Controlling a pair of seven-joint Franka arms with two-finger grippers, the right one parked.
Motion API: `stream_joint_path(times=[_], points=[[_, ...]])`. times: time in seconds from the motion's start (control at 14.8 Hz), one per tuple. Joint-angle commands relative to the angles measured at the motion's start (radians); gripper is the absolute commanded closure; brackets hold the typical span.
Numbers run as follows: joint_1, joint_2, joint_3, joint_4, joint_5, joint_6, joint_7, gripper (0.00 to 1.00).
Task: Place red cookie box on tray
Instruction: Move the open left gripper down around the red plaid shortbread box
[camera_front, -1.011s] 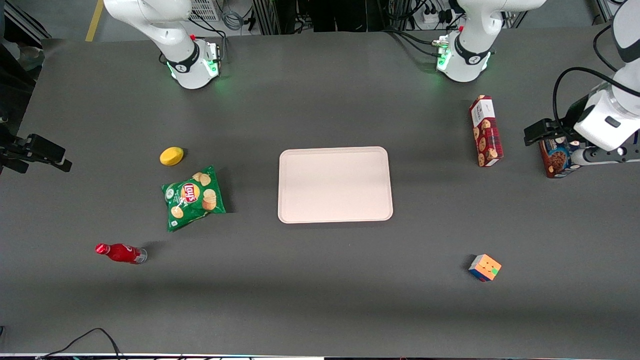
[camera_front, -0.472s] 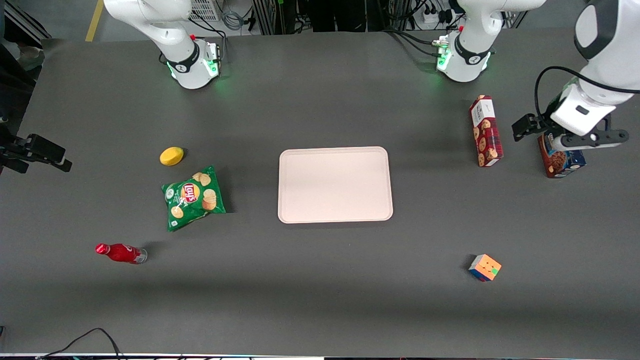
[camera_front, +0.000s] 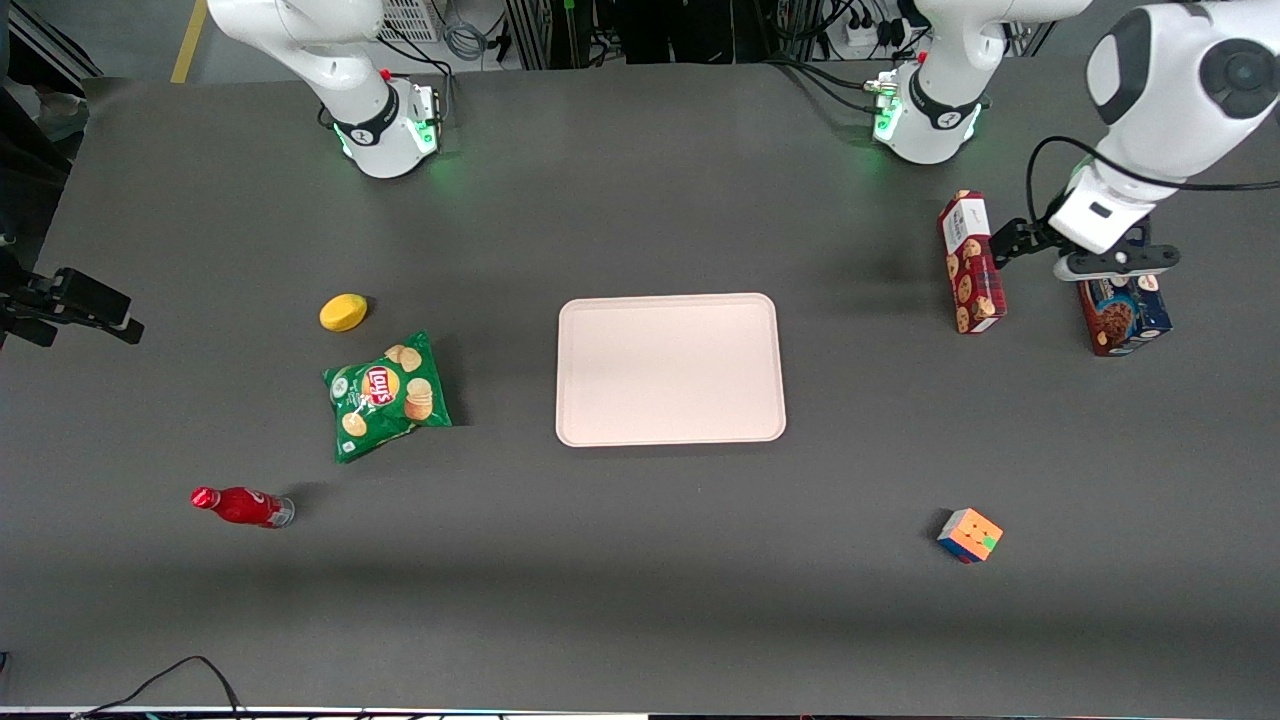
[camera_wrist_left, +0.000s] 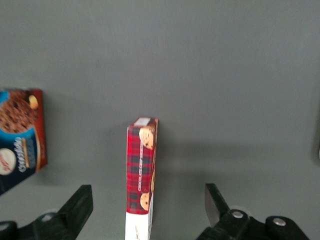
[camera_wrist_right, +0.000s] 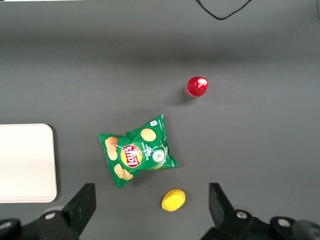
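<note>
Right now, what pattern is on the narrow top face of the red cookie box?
Red and dark tartan plaid on the red cookie box, clearest in the left wrist view, with the open gripper above it.

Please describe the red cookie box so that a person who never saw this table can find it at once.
Start at the large pale pinkish-beige plastic tray and look toward the working arm's end of the table. The long narrow dark-red cookie carton stands there on its edge, the open end effector above it. Its neighbour, the dark-blue cookie box, is shorter.

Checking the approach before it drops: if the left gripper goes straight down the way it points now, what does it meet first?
Probably the red cookie box: it lies between the open fingers of the left gripper. Height above it is unclear.
</note>
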Motion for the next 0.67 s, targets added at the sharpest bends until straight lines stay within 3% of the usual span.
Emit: stream_joint_path(times=[0.0,0.27,0.61], points=[[0.003,-0.030,0.004,-0.100,0.013,0.036,0.022,0.00],[0.005,0.028,0.006,-0.122,0.014,0.068,0.056,0.00],[0.046,0.174,0.007,-0.129,0.014,0.235,0.156,0.00]])
